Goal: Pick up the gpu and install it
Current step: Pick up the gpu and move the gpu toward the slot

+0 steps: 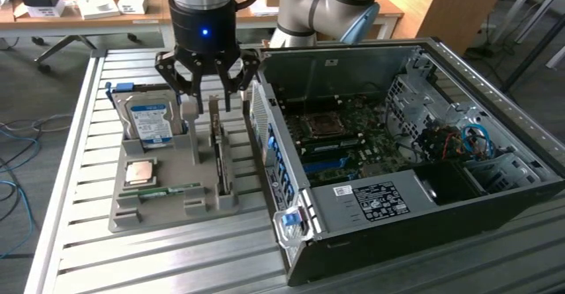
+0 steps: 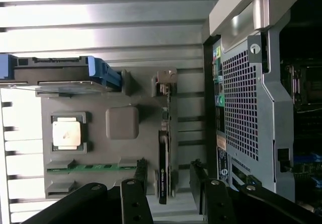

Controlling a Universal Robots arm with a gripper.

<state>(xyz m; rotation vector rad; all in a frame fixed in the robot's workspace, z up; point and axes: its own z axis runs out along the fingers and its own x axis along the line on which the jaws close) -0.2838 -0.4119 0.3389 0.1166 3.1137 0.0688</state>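
Gray holder tray [image 1: 168, 216] on slatted metal table [image 1: 176, 261] — silver hard drive w/ blue label [image 1: 150, 118] stands upright in it, CPU [image 1: 141, 173] lies flat, green memory stick [image 1: 163, 191] sits in a slot beside the CPU. Open PC case [image 1: 397, 241] just beside the tray, on exterior view's right — motherboard [image 1: 353, 135] inside.

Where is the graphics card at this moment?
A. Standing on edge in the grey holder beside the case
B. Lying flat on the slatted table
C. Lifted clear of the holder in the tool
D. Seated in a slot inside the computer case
A: the graphics card stands on edge in the grey holder beside the computer case, with the open tool over its top end, one finger on either side.
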